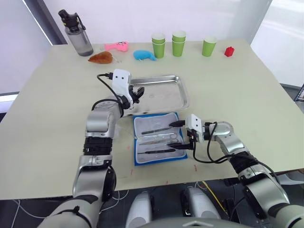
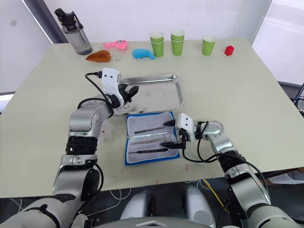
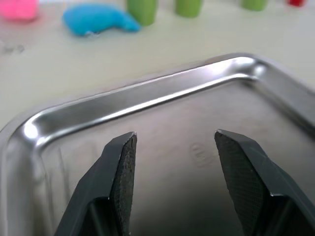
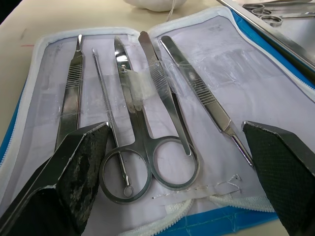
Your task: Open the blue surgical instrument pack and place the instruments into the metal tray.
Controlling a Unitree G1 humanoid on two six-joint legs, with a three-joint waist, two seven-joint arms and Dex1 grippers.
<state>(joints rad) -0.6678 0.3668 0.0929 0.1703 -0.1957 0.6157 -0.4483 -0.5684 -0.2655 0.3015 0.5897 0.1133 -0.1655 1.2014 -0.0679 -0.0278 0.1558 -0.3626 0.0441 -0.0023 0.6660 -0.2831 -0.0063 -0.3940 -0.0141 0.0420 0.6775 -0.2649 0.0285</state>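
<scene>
Head stereo pair looks down across the table (image 1: 247, 95); wrist cameras sit close over metal tray (image 3: 147, 93) and blue surgical instrument pack (image 4: 206, 223).

Bright, even daylight fills the scene, and the pale bench (image 1: 247, 95) carries only soft, faint shadows beside the arms. Glare streaks along the rolled rim of the metal tray (image 3: 147, 93) in the left wrist view, where the blue toy (image 3: 98, 22) and green cups (image 3: 142, 7) behind are blurred out of focus. In the right wrist view the instruments (image 4: 147, 123) lie sharp and glinting, while the near fingertips (image 4: 78, 162) look soft.
</scene>
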